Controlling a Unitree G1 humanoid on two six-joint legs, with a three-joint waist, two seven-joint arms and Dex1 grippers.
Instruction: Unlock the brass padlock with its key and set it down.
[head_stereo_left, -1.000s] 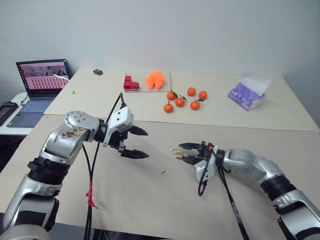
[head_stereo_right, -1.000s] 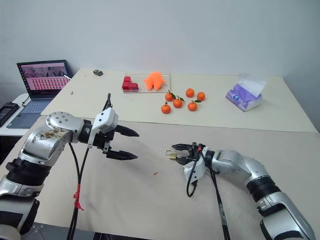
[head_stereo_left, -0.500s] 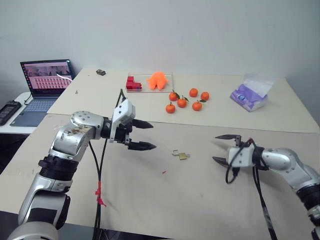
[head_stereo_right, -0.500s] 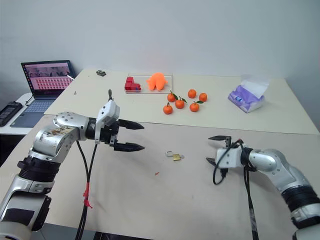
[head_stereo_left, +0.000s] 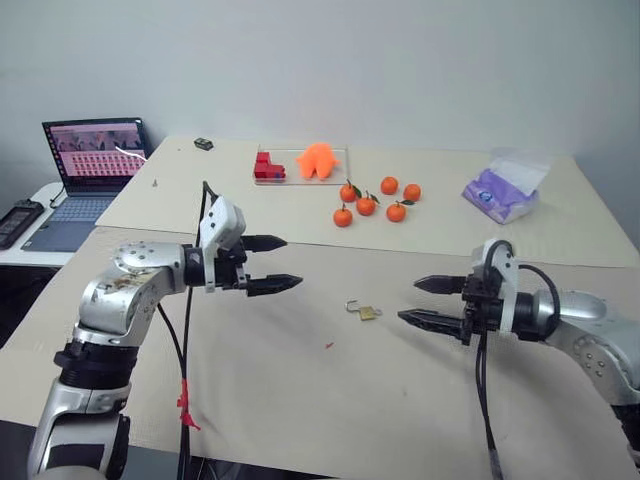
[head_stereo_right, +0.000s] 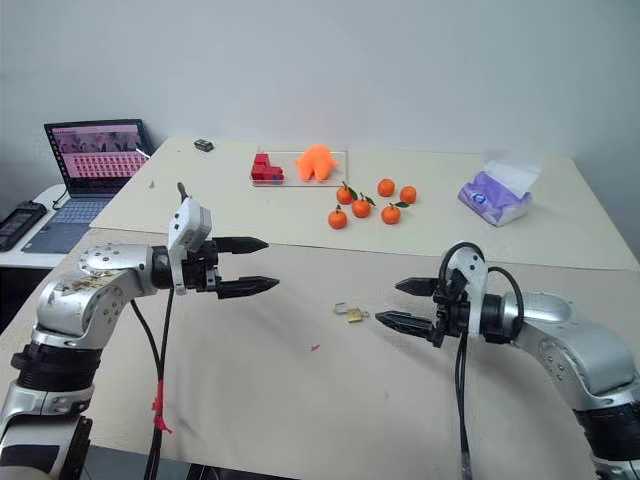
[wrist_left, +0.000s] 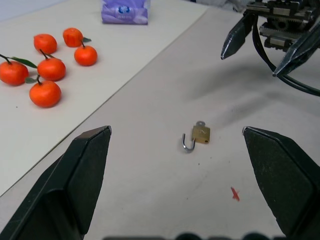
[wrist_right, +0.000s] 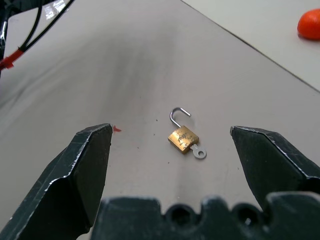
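Note:
The brass padlock lies flat on the beige table between my two arms, its silver shackle swung open and its key sticking out of the body. My left gripper hovers open to the padlock's left, fingers pointing toward it, holding nothing. To its right my right gripper is also open and empty, pointing back at the padlock from a short distance. Neither gripper touches the lock.
Several tangerines sit on the far table section, with a purple tissue pack to their right. A clear tray with red blocks and an orange toy stands behind. A laptop is at far left. A small red mark lies near the padlock.
My right gripper let go of the padlock, drew back to the right and now points at it. The padlock stays lying on the table. My left gripper turned to point more level.

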